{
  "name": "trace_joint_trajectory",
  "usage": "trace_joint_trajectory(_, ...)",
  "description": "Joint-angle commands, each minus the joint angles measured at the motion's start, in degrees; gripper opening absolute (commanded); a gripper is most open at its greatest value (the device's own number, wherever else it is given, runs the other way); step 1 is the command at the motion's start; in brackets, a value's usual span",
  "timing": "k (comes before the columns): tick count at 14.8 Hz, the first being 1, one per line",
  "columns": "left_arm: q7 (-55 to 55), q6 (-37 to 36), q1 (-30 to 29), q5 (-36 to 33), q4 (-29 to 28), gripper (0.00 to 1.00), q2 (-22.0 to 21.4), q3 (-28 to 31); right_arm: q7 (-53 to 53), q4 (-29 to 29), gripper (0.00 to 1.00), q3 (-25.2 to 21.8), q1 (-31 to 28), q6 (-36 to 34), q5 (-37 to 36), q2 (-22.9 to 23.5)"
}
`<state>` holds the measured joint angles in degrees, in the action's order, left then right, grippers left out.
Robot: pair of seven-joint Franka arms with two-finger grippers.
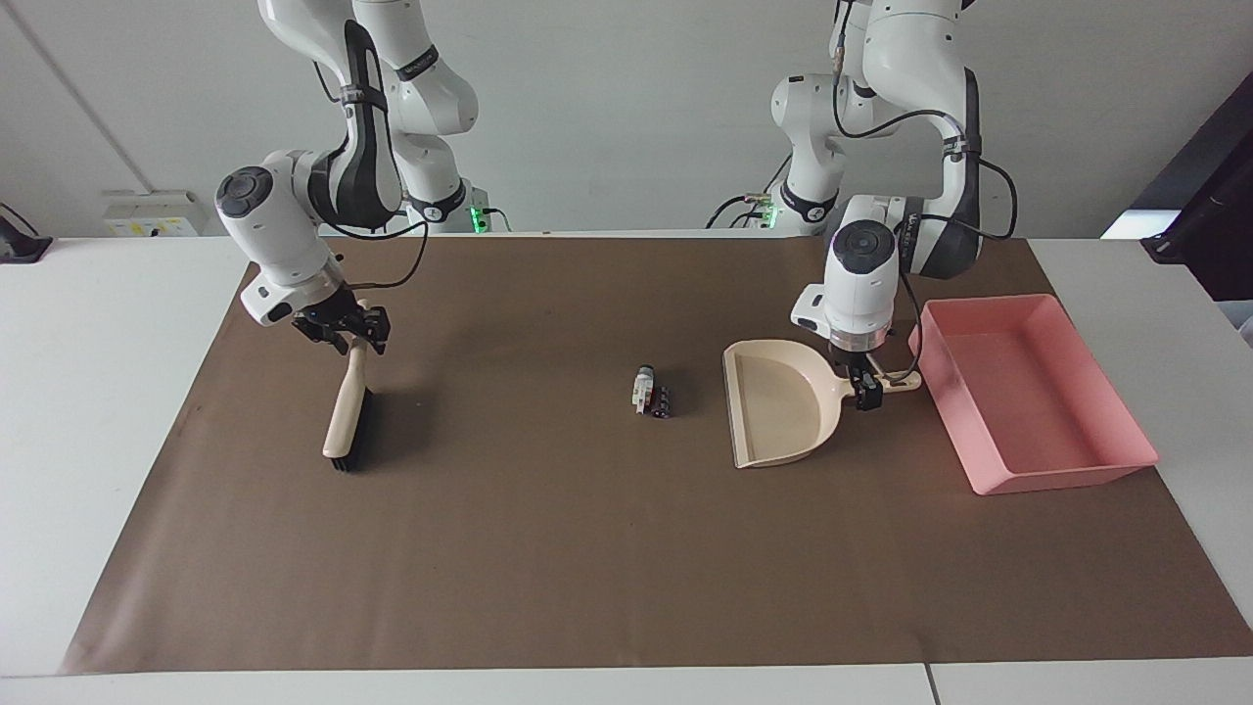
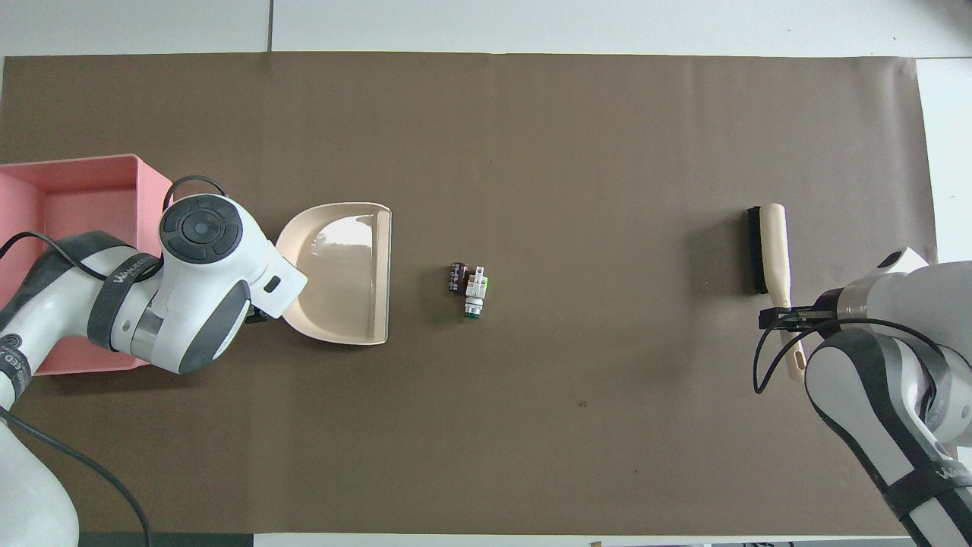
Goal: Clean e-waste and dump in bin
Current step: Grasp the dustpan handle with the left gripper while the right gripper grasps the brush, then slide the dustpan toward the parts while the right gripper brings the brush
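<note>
Brown paper (image 1: 548,548) covers most of the white table (image 1: 98,411), and I read the clock with twelve pointing straight away from me. The e-waste (image 1: 649,392) lies at the middle of the paper: a whitish piece with a green spot touching a small dark block. At its nine o'clock, near but apart, the beige dustpan (image 1: 778,406) lies flat with its open mouth toward the bits. Further along nine o'clock, just beside the handle's end, stands the pink bin (image 1: 1067,477). My left gripper (image 1: 867,392) is down at the dustpan's handle, fingers straddling it and spread, not clenched. Well apart at three o'clock of the e-waste lies the brush (image 1: 345,411), bristles facing the bits. My right gripper (image 1: 354,331) is at the top of its handle; I cannot tell whether it grips.
</note>
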<state>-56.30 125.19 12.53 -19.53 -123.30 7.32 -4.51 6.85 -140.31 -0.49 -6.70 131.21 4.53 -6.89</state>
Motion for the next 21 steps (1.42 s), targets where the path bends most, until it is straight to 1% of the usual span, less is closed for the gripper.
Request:
trace_joint_trajectory(1,1.3,-0.4,0.7,-1.2,-0.4,0.91,-1.2,0.4,1.2,-0.7,0.65,0.5,-1.0,0.3,1.7,-0.4)
trace_joint_trajectory(3,1.3,-0.7,0.7,-1.2,-0.5,0.87,-2.0,0.4,0.3,-0.7,0.65,0.5,-1.0,0.2,1.6,-0.4)
trace_joint_trajectory(4,1.4,-1.1,0.7,-1.2,-0.4,0.82,-2.0,0.4,-0.2,-0.7,0.64,0.5,-1.0,-0.1,1.6,-0.4)
trace_joint_trajectory(5,1.2,-1.2,0.7,-1.3,-0.3,0.73,-2.0,0.4,-0.3,-0.7,0.59,0.5,-1.0,-0.1,1.6,-0.4)
trace_joint_trajectory(6,0.9,-1.2,0.7,-1.3,-0.2,0.56,-1.9,0.4,-0.4,-0.7,0.51,0.5,-1.0,-0.1,1.6,-0.4)
trace_joint_trajectory(7,0.8,-1.1,0.7,-1.4,-0.1,0.43,-1.9,0.4,-0.6,-0.7,0.41,0.5,-1.0,-0.2,1.6,-0.4)
trace_joint_trajectory(8,0.8,-1.1,1.1,-1.3,-0.1,0.39,-1.9,0.4,-1.3,-0.7,0.19,0.5,-1.0,-0.4,1.7,-0.4)
trace_joint_trajectory(9,0.8,-1.1,1.4,-1.3,-0.2,0.39,-2.0,0.4,-3.0,-0.6,0.0,0.5,-1.0,-1.1,1.7,-0.5)
trace_joint_trajectory(10,0.8,-1.2,1.5,-1.4,-0.4,0.33,-2.0,0.4,-3.7,-0.3,0.0,0.5,-0.8,-1.6,1.6,-0.4)
trace_joint_trajectory(12,1.0,-1.2,1.4,-1.3,-0.6,0.33,-2.0,0.4,-3.9,1.7,0.0,0.6,-0.3,-4.4,1.6,-0.1)
trace_joint_trajectory(13,0.8,-1.1,1.4,-1.3,-0.5,0.29,-2.0,0.4,-3.9,3.8,0.0,0.6,-0.2,-7.0,1.6,0.4)
trace_joint_trajectory(15,0.7,-1.4,1.3,-1.3,-0.1,0.04,-2.0,0.4,-4.0,6.4,0.0,1.0,-0.1,-9.9,1.6,0.6)
trace_joint_trajectory(16,0.7,-2.1,1.1,-1.3,0.5,0.0,-1.9,0.4,-4.0,7.7,0.0,1.2,0.1,-11.2,1.6,0.4)
trace_joint_trajectory(17,0.7,-3.8,1.1,-1.3,1.9,0.0,-1.9,0.5,-4.0,9.0,0.0,1.5,1.1,-12.6,1.5,0.4)
trace_joint_trajectory(19,0.7,-10.6,1.4,-1.7,6.0,0.0,-1.4,0.5,-3.9,12.1,0.0,1.5,4.0,-16.2,1.5,0.4)
trace_joint_trajectory(20,0.7,-12.2,1.6,-3.7,6.5,0.0,-1.3,0.3,-4.1,12.9,0.0,1.6,5.5,-17.1,1.5,0.3)
trace_joint_trajectory(21,0.7,-12.3,3.0,-5.8,6.2,0.0,-1.3,0.3,-4.9,13.8,0.0,1.5,7.7,-17.1,1.5,0.4)
